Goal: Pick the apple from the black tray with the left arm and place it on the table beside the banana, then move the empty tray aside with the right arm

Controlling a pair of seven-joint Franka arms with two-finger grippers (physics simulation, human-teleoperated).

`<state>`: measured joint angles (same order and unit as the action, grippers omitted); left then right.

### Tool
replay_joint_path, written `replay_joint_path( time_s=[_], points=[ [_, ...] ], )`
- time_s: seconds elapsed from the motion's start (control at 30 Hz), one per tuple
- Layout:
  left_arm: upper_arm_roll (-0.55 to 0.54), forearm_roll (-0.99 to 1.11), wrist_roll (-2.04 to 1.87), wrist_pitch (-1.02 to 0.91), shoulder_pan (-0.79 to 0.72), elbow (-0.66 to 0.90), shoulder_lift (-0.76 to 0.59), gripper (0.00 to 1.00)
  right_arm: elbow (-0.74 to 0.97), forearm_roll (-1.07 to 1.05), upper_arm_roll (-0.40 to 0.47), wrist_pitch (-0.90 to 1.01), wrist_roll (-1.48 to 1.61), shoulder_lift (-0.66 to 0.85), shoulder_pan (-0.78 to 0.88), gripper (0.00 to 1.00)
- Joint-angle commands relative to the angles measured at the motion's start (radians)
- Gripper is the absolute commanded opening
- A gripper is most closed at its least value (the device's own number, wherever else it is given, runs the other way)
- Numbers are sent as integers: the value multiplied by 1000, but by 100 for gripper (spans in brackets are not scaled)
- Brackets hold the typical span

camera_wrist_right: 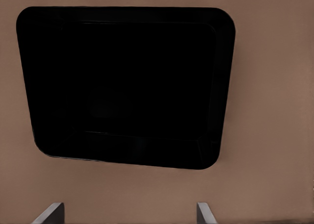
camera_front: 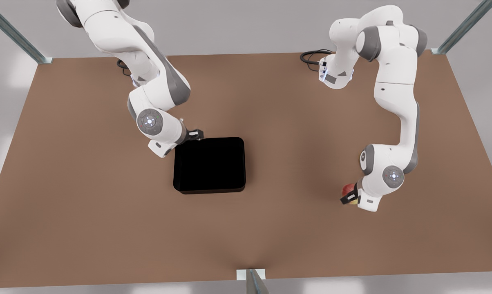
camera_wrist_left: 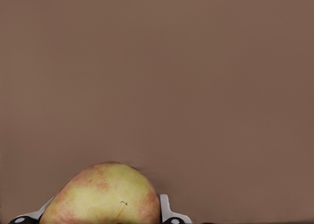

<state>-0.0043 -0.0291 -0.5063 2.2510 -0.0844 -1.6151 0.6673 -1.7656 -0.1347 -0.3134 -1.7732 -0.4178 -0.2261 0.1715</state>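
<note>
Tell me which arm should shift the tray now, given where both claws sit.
Right. The right claw hovers open at the black tray's corner, with the tray empty. The left claw is far off on the front view's right, shut on the apple over the table.

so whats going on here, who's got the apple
The left gripper is shut on the apple, holding it at the front view's right, far from the black tray. The tray sits empty near the middle of the table. The right gripper is open at the tray's far corner on the front view's left, looking down on the tray, and has not taken hold of it.
</note>
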Motion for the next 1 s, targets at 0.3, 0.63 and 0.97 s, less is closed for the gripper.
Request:
replay_joint_path(
  time_s=[0.3,0.63,0.97],
  points=[
    [1,-8,592,105,-1,-270,-133,100,-91,78,22,-278,-250,-88,-18,100],
    [1,-8,462,73,-5,-269,-101,100,-103,78,94,-357,4,-200,-18,100],
    [1,-9,431,78,-8,-247,-66,100,-121,75,157,-403,301,-263,-24,100]
  ],
)
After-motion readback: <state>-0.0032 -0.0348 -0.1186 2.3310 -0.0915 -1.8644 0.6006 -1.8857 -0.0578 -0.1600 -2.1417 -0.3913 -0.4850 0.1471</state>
